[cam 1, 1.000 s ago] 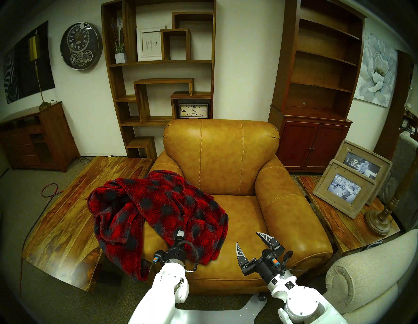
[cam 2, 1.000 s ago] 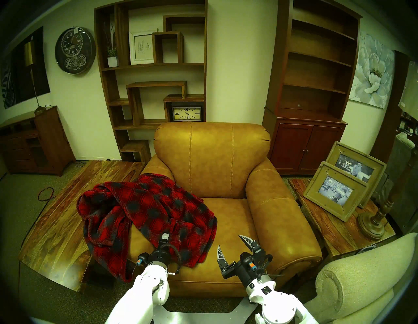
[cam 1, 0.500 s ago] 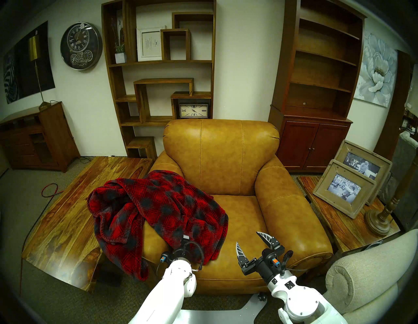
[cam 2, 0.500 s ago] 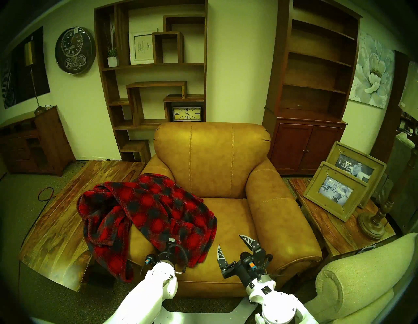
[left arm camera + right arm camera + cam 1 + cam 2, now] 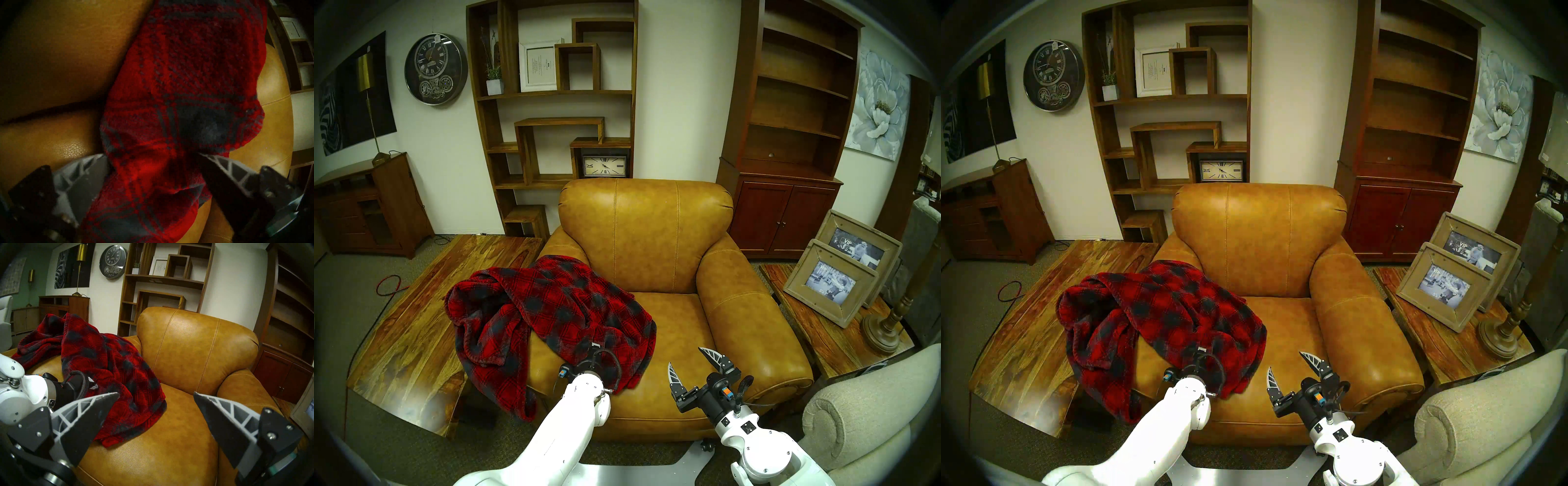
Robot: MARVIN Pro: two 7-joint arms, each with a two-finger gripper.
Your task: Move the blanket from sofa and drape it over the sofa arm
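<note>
The red plaid blanket [image 5: 551, 315] lies bunched over the tan leather sofa's [image 5: 646, 230] left sofa arm [image 5: 548, 368] and spills onto the left of the seat and down the arm's outer side. My left gripper [image 5: 151, 155] is open, with a fold of the blanket [image 5: 178, 84] between its fingers. In the head views its fingers are hidden behind the wrist [image 5: 588, 366]. My right gripper [image 5: 685, 356] is open and empty above the seat's front, right of the blanket [image 5: 102, 358].
A low wooden table [image 5: 415, 322] stands left of the chair. A side table at the right holds picture frames [image 5: 833, 281] and a lamp base [image 5: 880, 332]. A beige fabric sofa arm [image 5: 857, 407] is at the near right. Shelves [image 5: 551, 135] stand behind.
My left arm has swung right and forward, and its wrist has tipped further into the blanket on the seat. The blanket and the right arm have barely moved.
</note>
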